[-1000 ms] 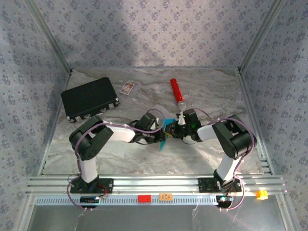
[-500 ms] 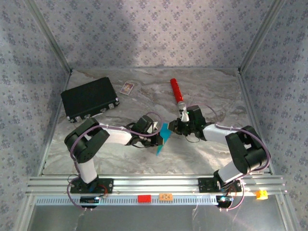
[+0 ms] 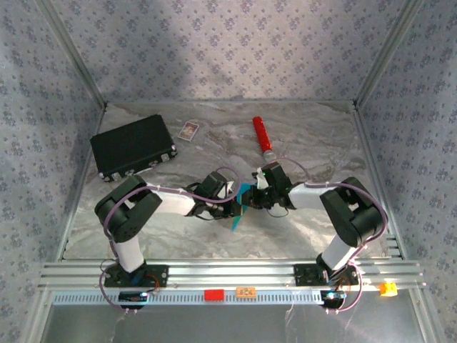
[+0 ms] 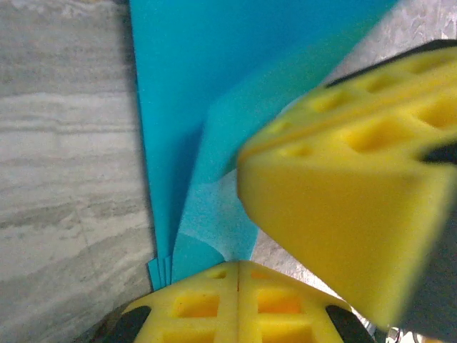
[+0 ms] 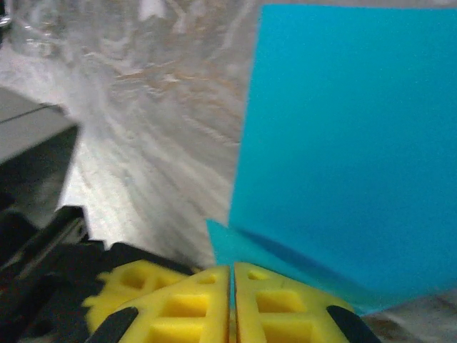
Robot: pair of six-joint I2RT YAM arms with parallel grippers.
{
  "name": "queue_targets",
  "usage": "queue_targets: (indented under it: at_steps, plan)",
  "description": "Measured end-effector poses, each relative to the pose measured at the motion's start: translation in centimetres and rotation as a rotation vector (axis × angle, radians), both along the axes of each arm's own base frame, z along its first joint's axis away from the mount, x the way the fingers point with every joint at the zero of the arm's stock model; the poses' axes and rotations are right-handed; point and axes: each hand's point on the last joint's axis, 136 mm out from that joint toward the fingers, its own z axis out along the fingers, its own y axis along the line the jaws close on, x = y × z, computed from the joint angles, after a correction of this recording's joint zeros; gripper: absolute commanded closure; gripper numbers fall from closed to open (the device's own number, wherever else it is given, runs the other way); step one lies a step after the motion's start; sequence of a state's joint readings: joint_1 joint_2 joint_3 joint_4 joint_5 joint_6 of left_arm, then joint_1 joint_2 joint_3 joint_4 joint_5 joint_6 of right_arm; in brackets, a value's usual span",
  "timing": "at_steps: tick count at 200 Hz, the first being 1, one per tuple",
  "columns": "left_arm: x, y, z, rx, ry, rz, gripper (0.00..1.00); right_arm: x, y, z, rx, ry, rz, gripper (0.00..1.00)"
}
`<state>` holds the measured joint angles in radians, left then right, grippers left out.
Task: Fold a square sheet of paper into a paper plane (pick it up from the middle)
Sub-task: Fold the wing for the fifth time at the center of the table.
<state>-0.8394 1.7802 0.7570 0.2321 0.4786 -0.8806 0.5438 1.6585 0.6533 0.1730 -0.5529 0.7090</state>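
In the middle of the table (image 3: 314, 136), two arms were bent low and reached toward each other. The blue paper (image 3: 240, 205) stood up between them, folded into layers. The left gripper (image 3: 230, 207) pointed right, its yellow fingers (image 4: 207, 304) squeezed tight on the paper's edge. The right gripper (image 3: 252, 198) pointed left, and its fingers (image 5: 271, 307) were nearly closed on a corner of the paper.
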Motion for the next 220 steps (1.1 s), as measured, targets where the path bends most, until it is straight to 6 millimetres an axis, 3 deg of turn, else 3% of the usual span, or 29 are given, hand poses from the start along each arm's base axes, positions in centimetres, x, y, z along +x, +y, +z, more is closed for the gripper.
queue_targets:
  at_steps: [15,104,220]
  plan:
    - [0.0,0.0,0.0,-0.001,0.000,0.001,1.00,0.3,-0.6,-0.7,-0.004,0.023,-0.017,0.86]
    - [0.0,0.0,0.0,-0.009,-0.007,0.002,1.00,1.5,-1.6,-0.5,0.046,0.049,-0.055,0.85]
    - [0.0,0.0,0.0,-0.011,-0.007,0.002,1.00,4.5,-4.4,-0.7,-0.061,0.043,-0.181,0.86]
